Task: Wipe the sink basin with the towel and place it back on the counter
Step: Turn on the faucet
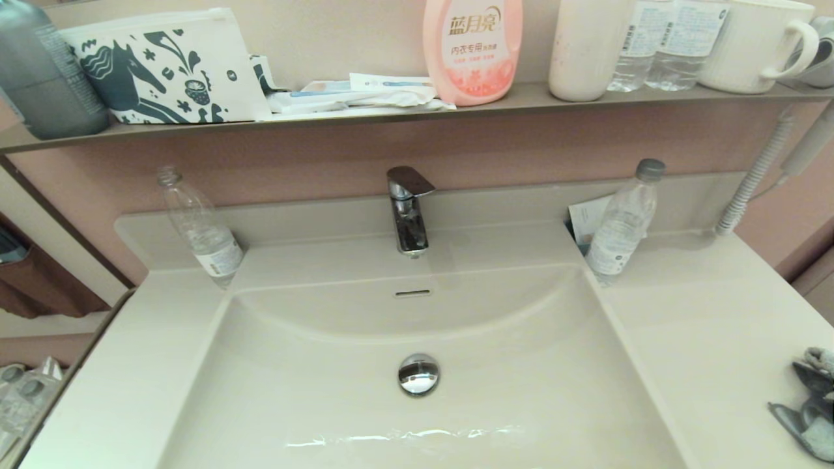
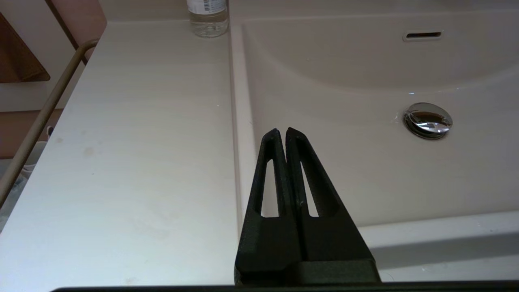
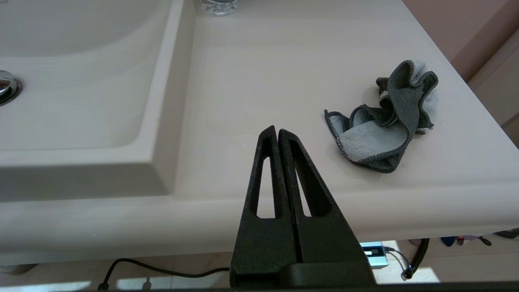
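The towel [image 3: 385, 121], dark grey with a pale grey-blue face, lies crumpled on the counter [image 3: 284, 61] to the right of the sink basin [image 1: 339, 404]; in the head view the towel [image 1: 811, 410] shows at the far right edge. The basin has a chrome drain plug [image 1: 418, 374] and a slot overflow hole [image 1: 412, 293]. My right gripper [image 3: 277, 130] is shut and empty, in front of the counter's front edge, apart from the towel. My left gripper [image 2: 282, 131] is shut and empty, over the basin's left rim. Neither gripper shows in the head view.
A chrome tap [image 1: 407, 208] stands behind the basin. Clear plastic bottles stand at the back left [image 1: 199, 225] and back right [image 1: 622, 221] of the counter. A brown-grey shelf [image 1: 391, 111] above holds a pink detergent bottle [image 1: 472, 49], cups and papers. A metal rail [image 2: 44, 109] runs along the counter's left edge.
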### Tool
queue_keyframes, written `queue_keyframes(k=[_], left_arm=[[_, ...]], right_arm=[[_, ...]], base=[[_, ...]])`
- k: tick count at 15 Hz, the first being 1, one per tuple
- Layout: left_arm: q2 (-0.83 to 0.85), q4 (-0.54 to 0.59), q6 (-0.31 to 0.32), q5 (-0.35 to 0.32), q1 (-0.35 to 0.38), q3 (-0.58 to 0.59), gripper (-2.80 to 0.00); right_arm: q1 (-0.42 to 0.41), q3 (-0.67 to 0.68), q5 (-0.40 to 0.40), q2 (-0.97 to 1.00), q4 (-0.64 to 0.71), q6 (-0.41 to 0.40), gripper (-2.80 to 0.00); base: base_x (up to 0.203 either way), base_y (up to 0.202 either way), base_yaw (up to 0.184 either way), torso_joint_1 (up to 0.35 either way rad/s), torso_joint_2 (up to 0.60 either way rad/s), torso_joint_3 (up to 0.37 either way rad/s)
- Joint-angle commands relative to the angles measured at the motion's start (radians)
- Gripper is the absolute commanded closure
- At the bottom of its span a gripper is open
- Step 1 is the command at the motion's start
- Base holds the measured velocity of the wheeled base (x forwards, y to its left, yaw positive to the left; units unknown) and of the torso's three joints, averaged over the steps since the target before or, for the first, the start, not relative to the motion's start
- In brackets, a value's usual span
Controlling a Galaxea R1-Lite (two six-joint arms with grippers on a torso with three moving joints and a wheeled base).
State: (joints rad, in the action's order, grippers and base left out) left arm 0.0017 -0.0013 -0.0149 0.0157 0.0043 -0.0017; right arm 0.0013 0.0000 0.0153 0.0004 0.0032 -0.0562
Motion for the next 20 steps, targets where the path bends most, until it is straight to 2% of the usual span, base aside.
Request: queue_keyframes(k=[1, 14, 16, 17, 20], left_arm=[[0.001, 0.000, 0.000, 0.000, 0.000, 0.000, 0.00], [0.001, -0.003, 0.003, 0.003, 0.000, -0.001, 0.00], [0.006, 0.001, 0.004, -0.004, 0.000, -0.076, 0.00], [0.028, 0.017, 0.005, -0.026, 0.000, -0.152, 0.00], [0.203, 0.034, 0.003, -0.114, 0.001, -0.284, 0.00]], right_arm=[[0.000, 0.000, 0.000, 0.000, 0.000, -0.001, 0.00], [0.002, 0.000, 0.000, 0.000, 0.000, -0.001, 0.00], [0.000, 0.000, 0.000, 0.000, 0.000, -0.001, 0.00], [0.000, 0.000, 0.000, 0.000, 0.000, -0.001, 0.00], [0.000, 0.000, 0.000, 0.000, 0.000, -0.001, 0.00]], base=[[0.000, 0.000, 0.000, 0.000, 0.00, 0.000], [0.000, 0.000, 0.000, 0.000, 0.00, 0.000], [0.000, 0.000, 0.000, 0.000, 0.00, 0.000], [0.000, 0.000, 0.000, 0.000, 0.00, 0.000], [0.000, 0.000, 0.000, 0.000, 0.00, 0.000]])
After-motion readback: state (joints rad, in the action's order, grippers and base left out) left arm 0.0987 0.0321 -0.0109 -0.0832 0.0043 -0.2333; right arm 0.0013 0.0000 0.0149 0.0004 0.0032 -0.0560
